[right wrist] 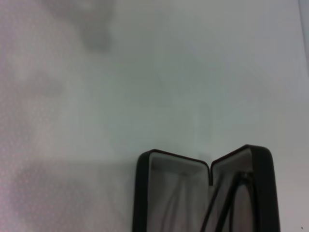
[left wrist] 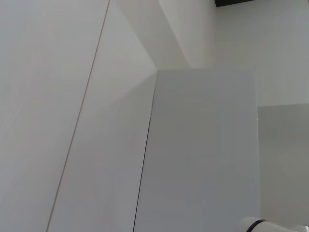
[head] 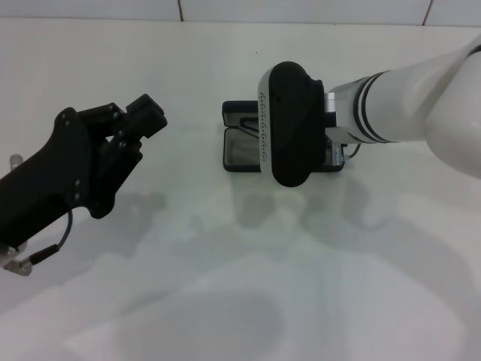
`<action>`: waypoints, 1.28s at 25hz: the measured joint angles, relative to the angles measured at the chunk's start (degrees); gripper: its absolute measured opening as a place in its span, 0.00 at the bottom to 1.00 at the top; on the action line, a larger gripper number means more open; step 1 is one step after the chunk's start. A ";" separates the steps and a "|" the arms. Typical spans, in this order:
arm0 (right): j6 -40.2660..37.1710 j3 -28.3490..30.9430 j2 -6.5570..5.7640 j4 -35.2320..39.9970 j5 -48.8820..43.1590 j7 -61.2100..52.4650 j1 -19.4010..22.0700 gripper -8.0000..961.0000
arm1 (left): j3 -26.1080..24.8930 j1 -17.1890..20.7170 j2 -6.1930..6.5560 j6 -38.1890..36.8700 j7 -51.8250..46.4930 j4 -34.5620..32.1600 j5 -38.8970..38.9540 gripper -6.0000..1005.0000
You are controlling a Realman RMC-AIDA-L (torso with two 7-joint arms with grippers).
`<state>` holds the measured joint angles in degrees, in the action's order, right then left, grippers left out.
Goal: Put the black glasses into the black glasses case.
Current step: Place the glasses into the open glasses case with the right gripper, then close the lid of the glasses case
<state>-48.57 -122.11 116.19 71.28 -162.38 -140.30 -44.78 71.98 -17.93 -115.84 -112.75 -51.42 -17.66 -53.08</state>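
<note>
Glasses (right wrist: 227, 203) lie inside the open case (head: 239, 147) on the white table (head: 225, 286), half hidden by the right gripper (head: 289, 124); its grip can't be seen. Left gripper (head: 146, 116) looks closed, holding nothing.

The left arm (head: 52, 177) is matte black with small screws and a thin cable; the right arm (head: 406, 105) is glossy white with black bands and a black rounded housing.
</note>
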 joint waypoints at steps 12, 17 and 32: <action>-0.28 -0.42 0.00 -0.01 -0.04 -0.17 0.01 0.15 | 0.00 0.04 0.00 -0.01 0.00 -0.01 0.00 0.08; -0.81 -0.56 0.00 0.31 -0.04 -0.21 0.18 0.21 | 0.00 0.09 0.00 -0.01 0.00 -0.01 0.00 0.08; -3.03 -0.17 0.00 8.33 -0.75 -0.24 5.62 0.28 | 0.00 0.04 0.10 -0.08 0.00 -0.09 -0.11 0.08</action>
<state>-51.60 -122.28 116.19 79.61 -163.13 -140.54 -39.16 71.98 -17.89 -115.74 -112.83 -51.42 -17.75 -53.19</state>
